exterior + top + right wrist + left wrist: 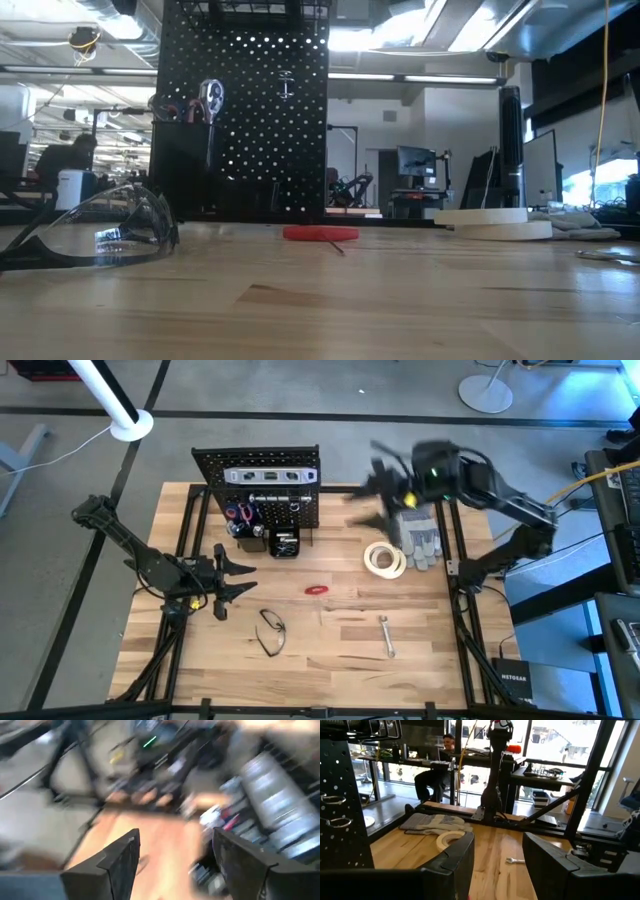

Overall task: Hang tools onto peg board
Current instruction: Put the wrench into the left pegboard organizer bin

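Note:
The black peg board [256, 478] stands at the table's far side with a silver bar level [270, 475] on its front and red-handled tools [240, 514] in a bin below. On the table lie a white tape roll [385, 559], black-framed safety glasses [271, 632], a small red-handled tool [317, 589] and a silver wrench [386, 636]. My right gripper [372, 488] hangs blurred in the air to the right of the board, open with nothing between its fingers [175, 850]. My left gripper [238, 577] waits open and level near the table's left side.
Grey work gloves [420, 530] lie at the far right beside the tape roll. A small black box [284, 544] stands at the board's foot. Bare wood shows in the table's middle and along its near edge. A person sits in the room beyond the table [437, 765].

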You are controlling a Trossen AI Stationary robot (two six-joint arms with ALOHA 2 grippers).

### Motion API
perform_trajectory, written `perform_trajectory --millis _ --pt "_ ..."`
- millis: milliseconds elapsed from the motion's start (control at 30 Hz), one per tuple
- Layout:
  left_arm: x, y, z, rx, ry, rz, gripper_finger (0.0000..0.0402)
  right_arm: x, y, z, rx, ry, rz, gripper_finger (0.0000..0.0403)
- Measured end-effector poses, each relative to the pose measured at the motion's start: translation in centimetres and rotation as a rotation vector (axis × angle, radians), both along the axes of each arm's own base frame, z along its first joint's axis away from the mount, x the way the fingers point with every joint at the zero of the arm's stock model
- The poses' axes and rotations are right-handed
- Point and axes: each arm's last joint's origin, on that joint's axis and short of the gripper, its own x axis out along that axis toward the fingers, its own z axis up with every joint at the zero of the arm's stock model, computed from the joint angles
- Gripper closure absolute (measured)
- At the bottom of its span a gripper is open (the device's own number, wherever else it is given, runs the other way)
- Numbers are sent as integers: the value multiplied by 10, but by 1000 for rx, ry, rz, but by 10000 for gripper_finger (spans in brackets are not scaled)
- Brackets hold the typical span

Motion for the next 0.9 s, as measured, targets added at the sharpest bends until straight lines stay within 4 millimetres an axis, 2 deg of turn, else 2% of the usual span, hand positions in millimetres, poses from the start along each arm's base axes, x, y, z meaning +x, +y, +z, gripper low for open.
perform_trajectory --millis 100,200,400,533,733,900 --pt "0 0 -2 6 18 0 247 -21 31 -7 61 163 59 163" --pt "0 0 -5 -14 39 1 247 -29 59 -26 86 354 35 169" --pt "1 -1 -17 -68 107 9 247 -26 113 -98 44 664 -28 170" --pt "5 -4 -21 -93 123 2 247 -27 144 -155 45 775 -92 171" --pt "12 -10 -25 -95 127 2 247 -47 184 -222 267 920 -179 171" --pt "25 -19 -35 -87 142 4 247 -63 200 -264 535 997 -411 171"
